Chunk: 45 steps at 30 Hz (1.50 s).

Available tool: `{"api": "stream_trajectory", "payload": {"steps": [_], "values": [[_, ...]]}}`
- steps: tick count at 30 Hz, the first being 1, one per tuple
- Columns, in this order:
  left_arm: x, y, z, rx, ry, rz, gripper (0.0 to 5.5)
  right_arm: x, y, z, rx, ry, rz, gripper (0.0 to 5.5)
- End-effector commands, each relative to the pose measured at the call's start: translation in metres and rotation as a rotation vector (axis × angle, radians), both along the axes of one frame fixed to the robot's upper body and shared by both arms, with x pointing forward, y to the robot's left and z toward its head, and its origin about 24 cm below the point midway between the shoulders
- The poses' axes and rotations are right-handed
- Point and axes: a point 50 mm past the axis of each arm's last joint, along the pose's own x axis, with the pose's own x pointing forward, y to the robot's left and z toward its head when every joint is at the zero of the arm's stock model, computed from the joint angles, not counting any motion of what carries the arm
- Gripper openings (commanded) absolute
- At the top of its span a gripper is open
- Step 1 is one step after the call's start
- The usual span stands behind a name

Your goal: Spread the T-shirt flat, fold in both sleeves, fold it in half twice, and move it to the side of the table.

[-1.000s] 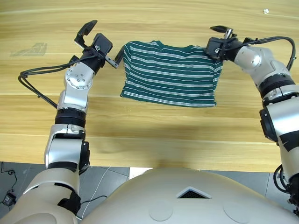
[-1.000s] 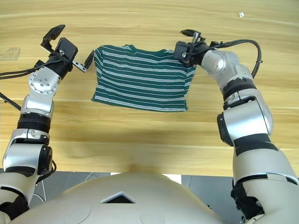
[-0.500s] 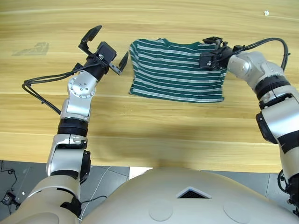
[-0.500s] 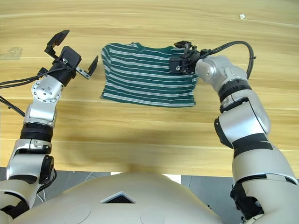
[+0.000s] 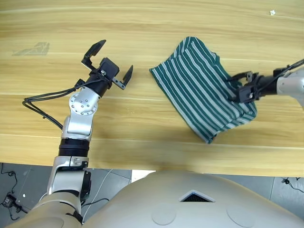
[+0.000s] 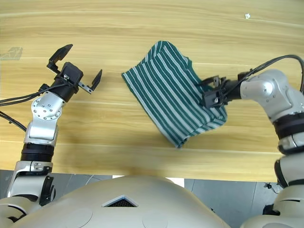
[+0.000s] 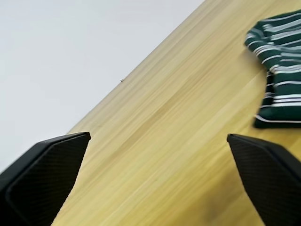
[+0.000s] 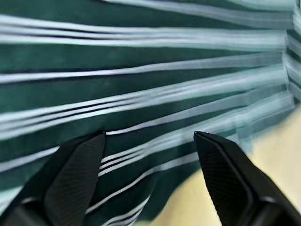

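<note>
A: How does the T-shirt [image 5: 202, 90] lie?

B: It is one folded shirt, on the right half of the counter [image 5: 142, 28]. Its long axis goes diagonally, from far-left to near-right, and one corner is near the front edge.

A: And its look?

B: Dark green with thin white stripes, which run along the long axis. It is a little rumpled at the right side.

A: The two end effectors?

B: The right end effector [image 5: 238, 87] is at the shirt's right edge, its fingers apart and resting on the cloth. The left end effector [image 5: 116, 56] is wide open and holds nothing, left of the shirt and apart from it.
</note>
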Motion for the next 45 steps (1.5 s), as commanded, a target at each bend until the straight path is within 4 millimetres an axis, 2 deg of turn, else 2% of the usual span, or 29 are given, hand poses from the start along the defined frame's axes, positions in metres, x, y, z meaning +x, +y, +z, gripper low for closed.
{"api": "stream_trajectory", "payload": {"steps": [1, 7, 10, 13, 18, 22, 26, 29, 32, 34, 36, 40, 43, 45], "values": [[-0.008, -0.011, -0.003, -0.013, 0.039, -0.033, 5.38, -0.033, 0.029, -0.025, 0.024, 0.113, 0.095, 3.50], [-0.014, -0.024, -0.012, -0.016, 0.068, -0.064, 5.38, -0.021, 0.071, -0.065, 0.123, -0.012, 0.079, 3.50], [-0.015, -0.025, -0.015, -0.003, 0.081, -0.076, 5.38, -0.014, 0.091, -0.072, 0.161, -0.056, 0.099, 3.50], [-0.016, -0.021, -0.015, 0.008, 0.083, -0.064, 5.38, -0.004, 0.089, -0.069, 0.168, -0.098, 0.087, 3.50], [-0.016, -0.015, -0.007, 0.019, 0.024, -0.051, 5.38, 0.009, 0.077, -0.052, 0.236, -0.179, 0.008, 3.50], [-0.014, -0.001, 0.003, 0.040, -0.009, -0.027, 5.38, 0.029, 0.083, -0.005, 0.446, -0.348, -0.064, 3.50], [-0.017, 0.015, 0.010, 0.098, -0.040, -0.008, 5.38, 0.021, 0.085, 0.033, 0.600, -0.442, -0.071, 3.50], [-0.030, 0.024, 0.011, 0.215, -0.059, -0.060, 5.38, 0.005, 0.077, 0.044, 0.665, -0.461, -0.087, 3.50], [-0.049, 0.032, 0.010, 0.400, -0.076, -0.198, 5.38, -0.012, 0.057, 0.036, 0.670, -0.412, -0.156, 3.50], [-0.066, 0.030, 0.003, 0.530, -0.073, -0.362, 5.38, -0.016, 0.038, 0.029, 0.584, -0.457, -0.129, 3.50], [-0.083, 0.027, -0.005, 0.663, -0.063, -0.540, 5.38, -0.022, 0.019, 0.020, 0.465, -0.512, -0.031, 3.50], [-0.106, 0.022, -0.013, 0.772, -0.073, -0.773, 5.38, -0.030, -0.013, 0.003, 0.255, -0.567, 0.156, 3.50], [-0.109, 0.017, -0.015, 0.806, -0.107, -0.857, 5.38, -0.036, -0.027, -0.016, 0.171, -0.534, 0.209, 3.50], [-0.105, 0.013, -0.018, 0.818, -0.149, -0.872, 5.38, -0.040, -0.025, -0.028, 0.171, -0.500, 0.239, 3.50]]}}
